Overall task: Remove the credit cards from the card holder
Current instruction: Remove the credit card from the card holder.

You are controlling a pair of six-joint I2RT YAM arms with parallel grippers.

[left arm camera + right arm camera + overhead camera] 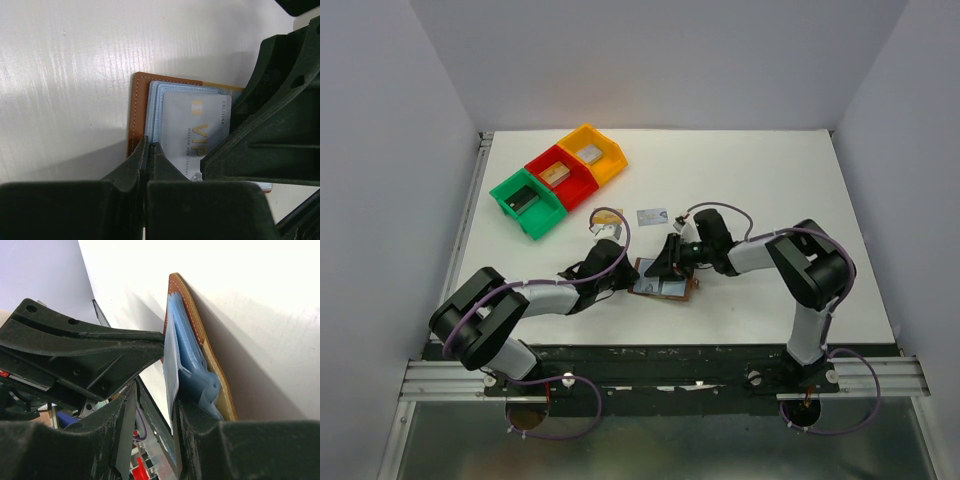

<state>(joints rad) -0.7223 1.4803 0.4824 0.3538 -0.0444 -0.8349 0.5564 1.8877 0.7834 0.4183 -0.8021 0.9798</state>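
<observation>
The brown card holder [667, 281] lies open on the table between the two arms, its light-blue pockets [155, 107] facing up. A silvery VIP credit card [192, 135] sticks out of the pockets. My left gripper [150, 146] is shut, with its tips pressed on the holder's left edge [137, 110]. My right gripper [152, 435] is open. The card's edge [171, 365] stands between its fingers, against the right finger [187, 440] and away from the left one. Another light card [651, 216] and a gold-tan card [610, 214] lie on the table behind the holder.
Green [527, 203], red [560, 177] and yellow [593, 153] bins stand in a row at the back left, each holding a block. The two grippers are close together over the holder. The left arm's purple cable [620, 235] loops near the loose cards.
</observation>
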